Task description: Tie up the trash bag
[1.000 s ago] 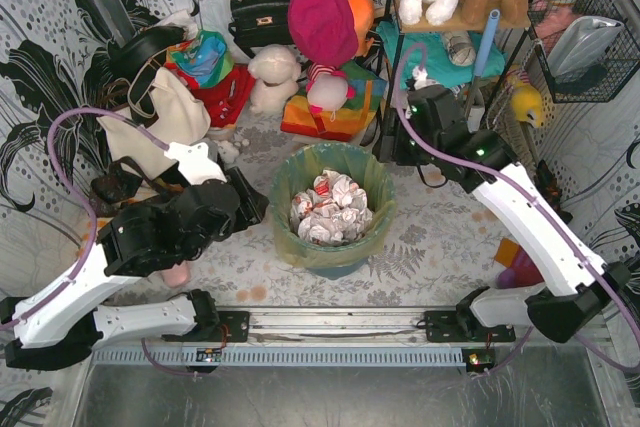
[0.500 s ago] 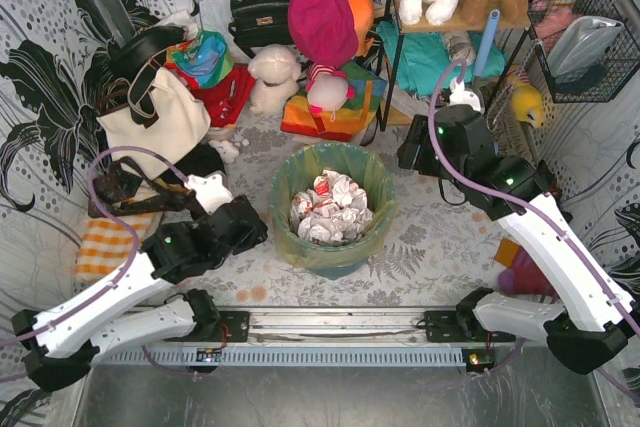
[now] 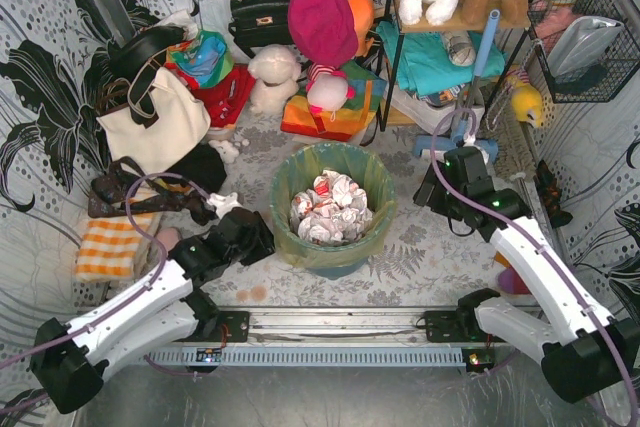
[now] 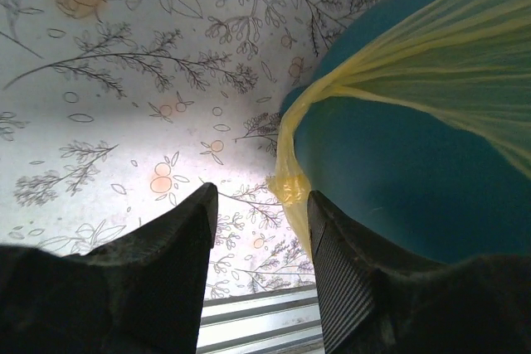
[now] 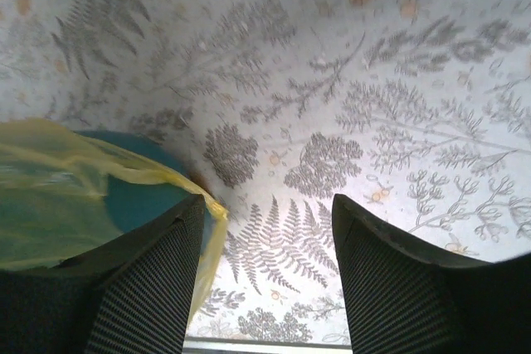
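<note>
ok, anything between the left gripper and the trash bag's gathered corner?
Nothing visible. The left gripper is open, and the thin translucent yellow-green trash bag's twisted corner hangs just beyond its fingertips, against the round teal bin.

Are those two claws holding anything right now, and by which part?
Nothing is held. Left gripper and right gripper are both open, near hanging corners of the trash bag.

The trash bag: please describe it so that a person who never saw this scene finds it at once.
Look at the middle of the floral-print floor, where a round teal bin stands. The thin translucent yellow-green trash bag lines it, folded over the rim, holding crumpled white-and-red paper. Unlike the cream tote bag, it is see-through plastic.
</note>
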`<state>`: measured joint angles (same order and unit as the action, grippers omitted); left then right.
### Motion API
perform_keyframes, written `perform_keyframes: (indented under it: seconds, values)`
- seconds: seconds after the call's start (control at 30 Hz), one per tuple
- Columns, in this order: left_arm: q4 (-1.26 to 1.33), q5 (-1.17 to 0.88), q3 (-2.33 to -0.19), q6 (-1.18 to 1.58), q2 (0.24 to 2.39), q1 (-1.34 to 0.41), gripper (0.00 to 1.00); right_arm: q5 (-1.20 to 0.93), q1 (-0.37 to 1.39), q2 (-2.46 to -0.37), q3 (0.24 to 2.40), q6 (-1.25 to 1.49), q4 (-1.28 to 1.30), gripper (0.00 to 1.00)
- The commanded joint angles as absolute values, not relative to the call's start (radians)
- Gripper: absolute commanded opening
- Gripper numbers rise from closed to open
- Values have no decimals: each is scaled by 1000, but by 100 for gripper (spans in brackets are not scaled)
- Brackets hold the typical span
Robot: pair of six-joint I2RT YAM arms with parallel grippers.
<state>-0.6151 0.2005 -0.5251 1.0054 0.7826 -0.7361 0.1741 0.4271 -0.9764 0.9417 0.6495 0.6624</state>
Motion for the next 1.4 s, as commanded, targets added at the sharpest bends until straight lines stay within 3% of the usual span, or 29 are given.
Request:
perform_keyframes:
  seconds: [0.0, 0.2, 0.63, 0.97, 1.13, 1.37]
  values:
    - [-395, 76, -436, 961, 750, -706, 56, -41, 362, -964, 830, 670, 511, 62]
    - [-223, -13, -339, 959, 771, -690, 56, -79, 356, -972, 746, 649, 463, 62]
    - [-151, -11, -294, 911, 883, -672, 56, -180, 355, -953, 584, 668, 320, 61]
    - [-165, -12, -304, 884, 901, -662, 47, -353, 356, -974, 469, 715, 130, 57]
    - [-189, -6, -330, 856, 930, -661, 30, -415, 356, -1025, 444, 732, 49, 54]
    - [-196, -13, -360, 828, 970, -652, 16, -435, 356, -1060, 405, 742, -3, 52]
